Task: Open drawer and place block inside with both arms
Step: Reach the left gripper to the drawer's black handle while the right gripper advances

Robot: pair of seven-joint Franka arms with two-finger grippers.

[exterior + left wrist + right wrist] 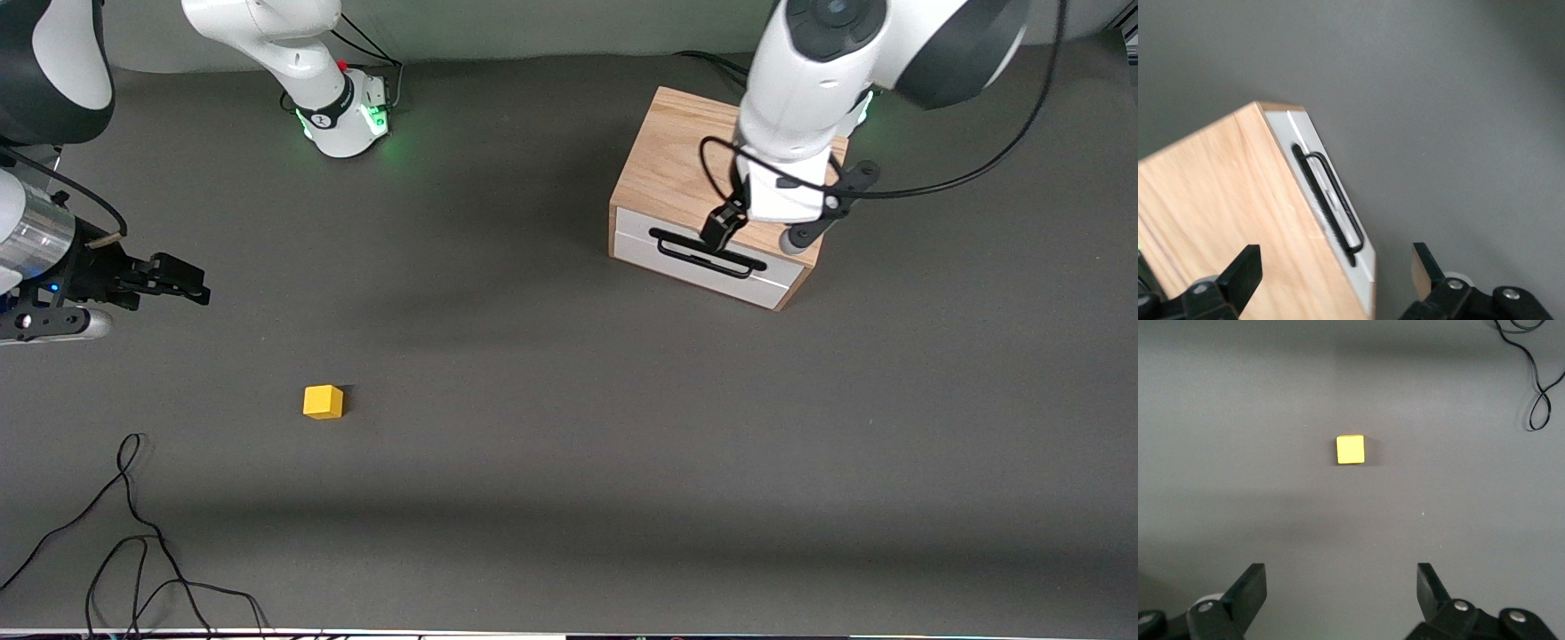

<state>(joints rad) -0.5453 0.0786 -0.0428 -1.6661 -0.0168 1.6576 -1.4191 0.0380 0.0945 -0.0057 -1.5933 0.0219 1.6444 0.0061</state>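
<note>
Drawer (711, 267) shut — my left pincer (722, 233), released, hovers over its handle (707, 252); right pincer (182, 277), released, waits above the block (323, 402).

The cabinet (685, 169) stands on the counter (569, 462) toward the left arm's end, its drawer (711, 267) shut. The left tool (725, 233) hangs over the drawer's handle (707, 253). The block (323, 402) lies nearer the front camera, toward the right arm's end, below the right tool (182, 283). A cable (133, 542) lies nearer still.
</note>
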